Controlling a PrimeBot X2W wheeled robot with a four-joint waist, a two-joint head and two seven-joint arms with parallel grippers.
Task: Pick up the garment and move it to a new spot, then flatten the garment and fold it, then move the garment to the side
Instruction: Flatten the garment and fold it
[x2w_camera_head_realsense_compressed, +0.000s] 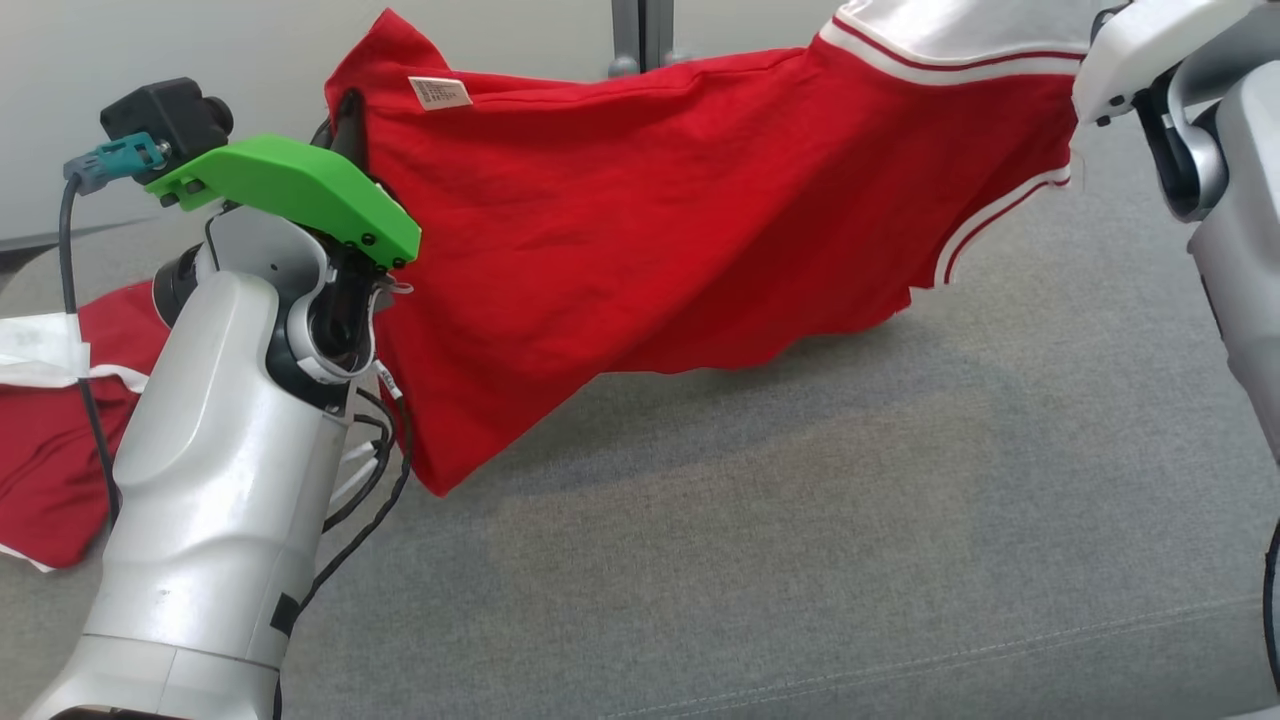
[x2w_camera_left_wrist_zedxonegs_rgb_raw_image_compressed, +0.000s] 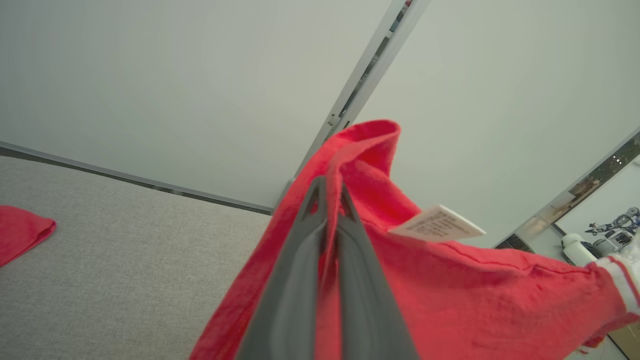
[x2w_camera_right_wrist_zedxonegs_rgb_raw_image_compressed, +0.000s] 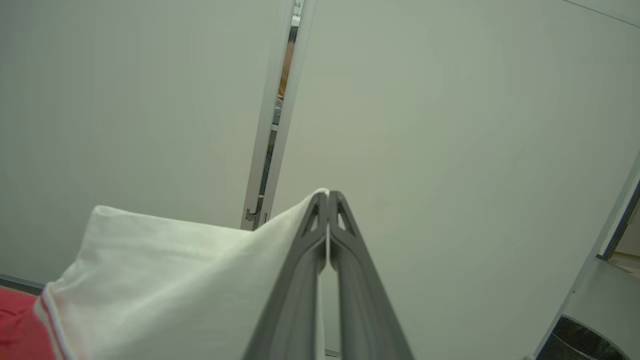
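The garment (x2w_camera_head_realsense_compressed: 680, 220) is red with white striped trim and a white label near its top corner. It hangs stretched between my two arms above the grey surface, its lower corner drooping close to that surface. My left gripper (x2w_camera_left_wrist_zedxonegs_rgb_raw_image_compressed: 329, 192) is shut on the red upper edge beside the label (x2w_camera_left_wrist_zedxonegs_rgb_raw_image_compressed: 437, 224); in the head view its dark fingers (x2w_camera_head_realsense_compressed: 348, 125) rise behind the green wrist cover. My right gripper (x2w_camera_right_wrist_zedxonegs_rgb_raw_image_compressed: 328, 197) is shut on the garment's white part (x2w_camera_right_wrist_zedxonegs_rgb_raw_image_compressed: 175, 280). In the head view that hold is cut off at the top right.
A second red cloth with white trim (x2w_camera_head_realsense_compressed: 50, 450) lies crumpled on the grey fabric surface (x2w_camera_head_realsense_compressed: 800, 520) at the far left, behind my left forearm. Pale wall panels with a vertical post (x2w_camera_head_realsense_compressed: 640, 35) stand along the back edge.
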